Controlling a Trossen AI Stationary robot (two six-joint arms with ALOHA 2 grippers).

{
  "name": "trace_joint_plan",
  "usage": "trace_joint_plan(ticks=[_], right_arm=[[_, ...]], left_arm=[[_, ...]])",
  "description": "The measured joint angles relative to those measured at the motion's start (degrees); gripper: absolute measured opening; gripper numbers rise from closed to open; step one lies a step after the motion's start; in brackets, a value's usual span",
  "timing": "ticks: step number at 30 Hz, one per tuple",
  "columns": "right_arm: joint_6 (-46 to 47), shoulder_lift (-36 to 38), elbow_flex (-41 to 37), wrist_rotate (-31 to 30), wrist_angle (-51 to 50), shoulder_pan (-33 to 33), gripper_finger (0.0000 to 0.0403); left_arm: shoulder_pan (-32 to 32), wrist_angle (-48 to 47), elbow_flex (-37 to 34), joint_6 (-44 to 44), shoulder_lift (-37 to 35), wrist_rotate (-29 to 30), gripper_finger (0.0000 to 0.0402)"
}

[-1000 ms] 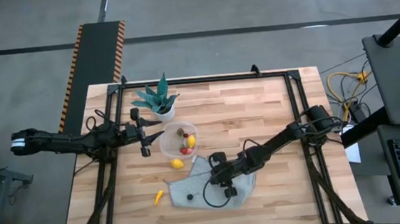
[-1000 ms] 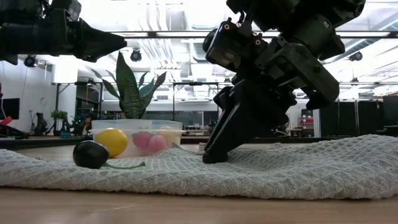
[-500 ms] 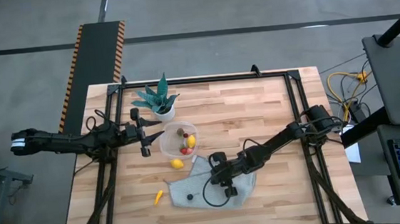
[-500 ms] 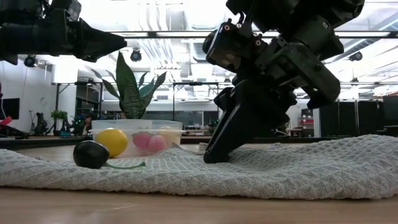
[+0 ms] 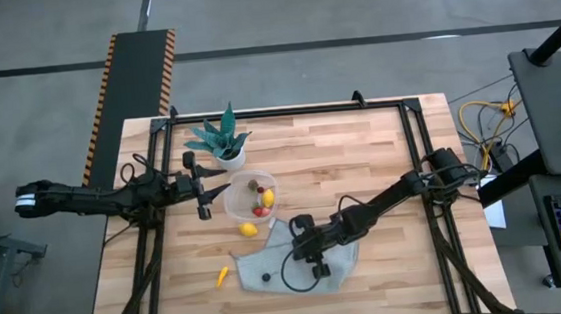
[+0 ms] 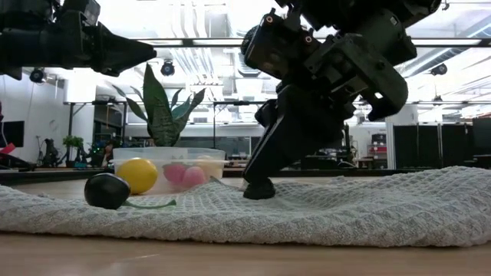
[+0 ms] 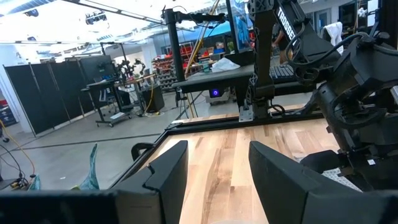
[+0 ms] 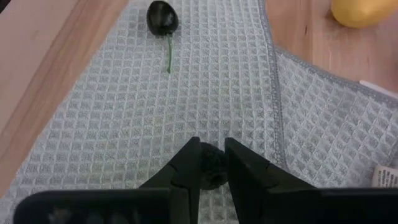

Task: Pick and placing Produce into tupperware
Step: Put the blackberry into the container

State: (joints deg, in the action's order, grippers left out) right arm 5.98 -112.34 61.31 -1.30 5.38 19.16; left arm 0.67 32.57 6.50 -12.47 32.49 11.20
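Right, the right gripper point(image 8: 213, 163) is down on the grey waffle-weave cloth point(image 5: 294, 261), which lies toward the near edge of the table, and its two dark fingers are pinched around a small dark round berry point(image 8: 211, 167) sitting between the tips. I'd call that a light, hard little piece, bumpy and rounded, so it could squirt out sideways if the fingers meet it off-centre; squeezing across its widest part looks like the safe hold. The cloth is soft underneath, so fingertips pressing low may snag the weave and drag fabric up along with it.

A second dark berry with a thin green stem point(image 8: 161, 17) lies farther along the same cloth, toward the table's left side, well apart from the fingers. One yellow lemon-like piece point(image 5: 249, 230) rests on bare wood just beside the round clear plastic container point(image 5: 232, 203), which already has yellow and red pieces inside. A small yellow elongated piece point(image 5: 223, 275) sits alone near the cloth's left edge.

The left gripper point(image 5: 203, 194) hovers by the container's left rim, fingers parted and empty. That arm and the green spiky potted plant point(image 5: 221, 140) toward the far edge crowd the container, so the drop wants to come from the right side.
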Motion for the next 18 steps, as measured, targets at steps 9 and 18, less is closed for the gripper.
trace_joint_plan(ticks=[9, 18], right_arm=[[-0.59, 0.01, 3.09, 0.4, -6.86, 0.01, 0.0043], [-0.37, 0.34, 3.16, 4.11, -7.09, 0.13, 0.0145]], left_arm=[[0.01, 0.0, 0.0, 0.0, -0.02, -0.02, 0.0157], [0.0, 0.01, 0.0, -0.02, -0.02, -0.02, 0.0157]])
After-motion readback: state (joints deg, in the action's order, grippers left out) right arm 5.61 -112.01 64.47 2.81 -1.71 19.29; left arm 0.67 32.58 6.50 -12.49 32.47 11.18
